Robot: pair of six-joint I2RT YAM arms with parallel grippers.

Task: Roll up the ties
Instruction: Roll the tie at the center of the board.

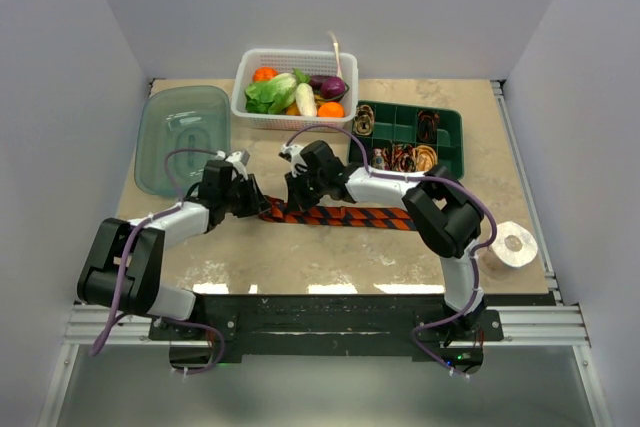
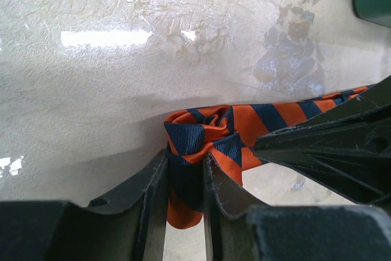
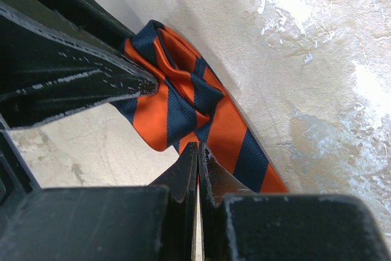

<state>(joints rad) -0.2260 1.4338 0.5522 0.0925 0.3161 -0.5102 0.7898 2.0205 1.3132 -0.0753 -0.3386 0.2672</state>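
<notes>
Left gripper (image 2: 186,166) is pinching the striped tie's (image 1: 350,215) bunched end, and right gripper (image 3: 197,151) fingers are pressing together. White basket (image 1: 290,123) at 12 o'clock is holding veggies (image 1: 275,93); green tray (image 1: 396,125) at 1 o'clock is holding coiled ties (image 1: 425,157).

You have the orange-and-navy striped tie (image 1: 345,215) lying flat, lengthwise across the tabletop (image 1: 300,257), left end bunched into a loose fold. Brown coiled ties (image 1: 420,157) sit in green tray (image 1: 458,137) compartments.

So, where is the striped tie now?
In the top view the striped tie lies across the middle of the table, on the near side of the green tray; its folded left end is clamped in the left gripper.
</notes>
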